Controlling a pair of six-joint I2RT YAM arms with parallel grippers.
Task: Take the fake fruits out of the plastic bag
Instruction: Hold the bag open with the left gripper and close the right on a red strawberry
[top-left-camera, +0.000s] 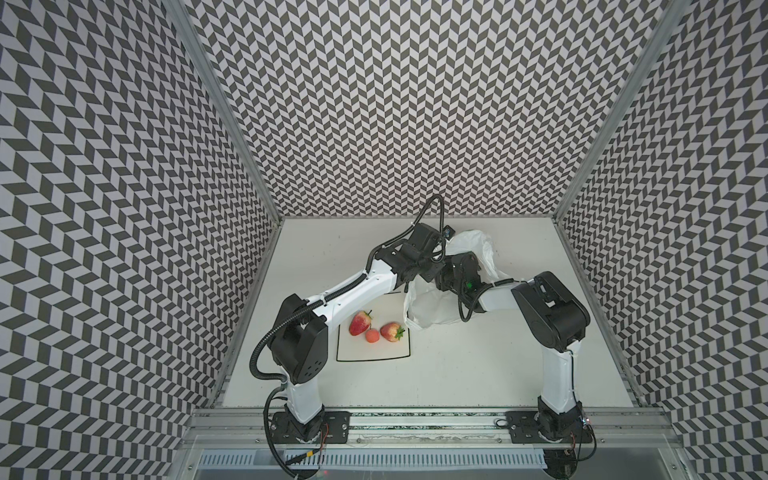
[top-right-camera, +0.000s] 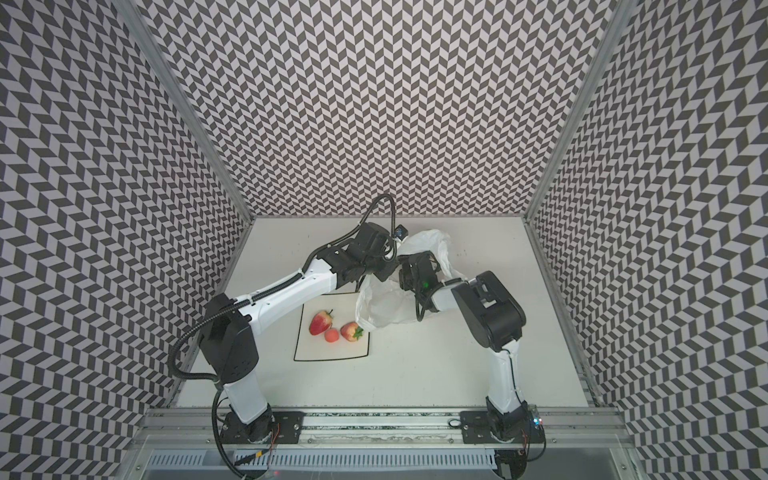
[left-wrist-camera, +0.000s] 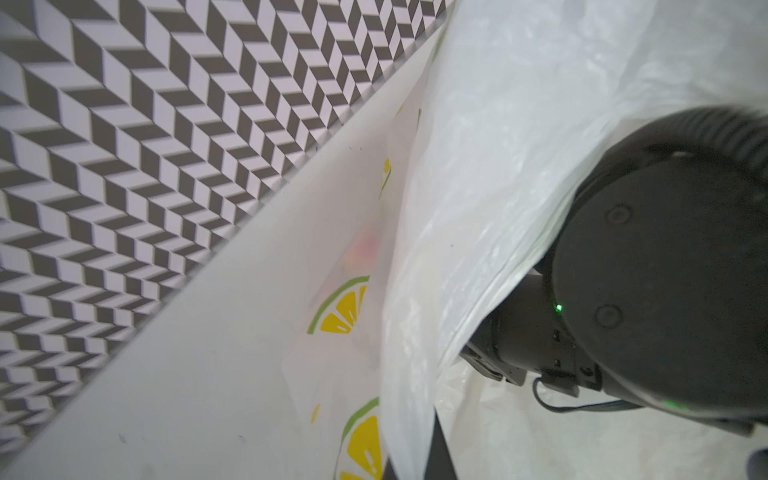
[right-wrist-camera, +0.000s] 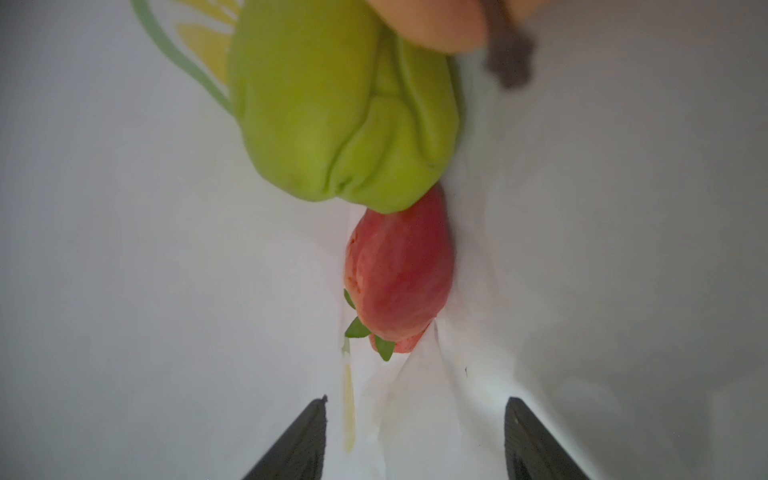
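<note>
Right hand (right-wrist-camera: 415, 400) inside plastic bag (top-left-camera: 432, 309), unseen from above, wide, short of strawberry (right-wrist-camera: 399, 274); green pear (right-wrist-camera: 332, 112) cut off. Left hand (left-wrist-camera: 415, 465) barely visible, pinching bag edge.

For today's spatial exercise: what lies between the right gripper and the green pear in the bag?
A red strawberry, leaves toward the gripper, in the right wrist view.

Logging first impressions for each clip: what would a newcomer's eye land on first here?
The lemon-printed plastic bag at the table's far side draws the eye: the left gripper pinches its film, and the open right gripper is inside, facing a strawberry and green pear. On the black-rimmed plate beside it lie two strawberries and an orange ball.
</note>
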